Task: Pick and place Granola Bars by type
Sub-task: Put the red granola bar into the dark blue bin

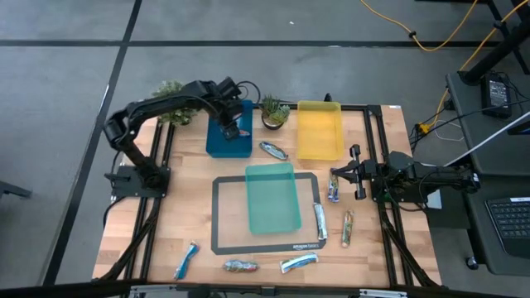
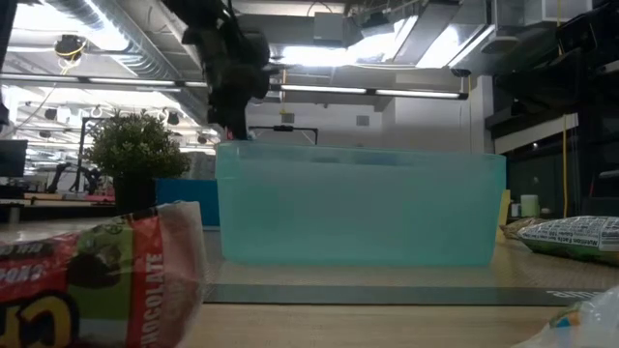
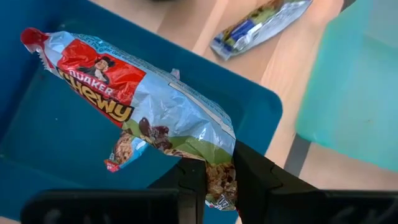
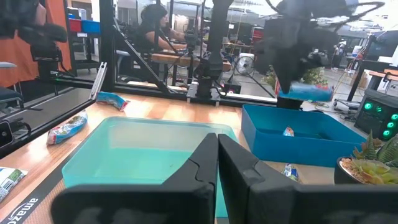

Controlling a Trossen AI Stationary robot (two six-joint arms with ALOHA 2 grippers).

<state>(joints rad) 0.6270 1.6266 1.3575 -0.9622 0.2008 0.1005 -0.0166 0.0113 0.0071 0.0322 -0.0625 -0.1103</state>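
Granola bar [image 3: 149, 118] clamped in left hand [image 3: 217, 180] over blue tray [image 3: 56, 143]; right hand [image 4: 217, 162] together.

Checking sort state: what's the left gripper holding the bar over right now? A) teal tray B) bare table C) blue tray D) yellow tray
C: the left gripper is shut on a granola bar that hangs over the blue tray, and the high view also puts that arm above the blue tray.
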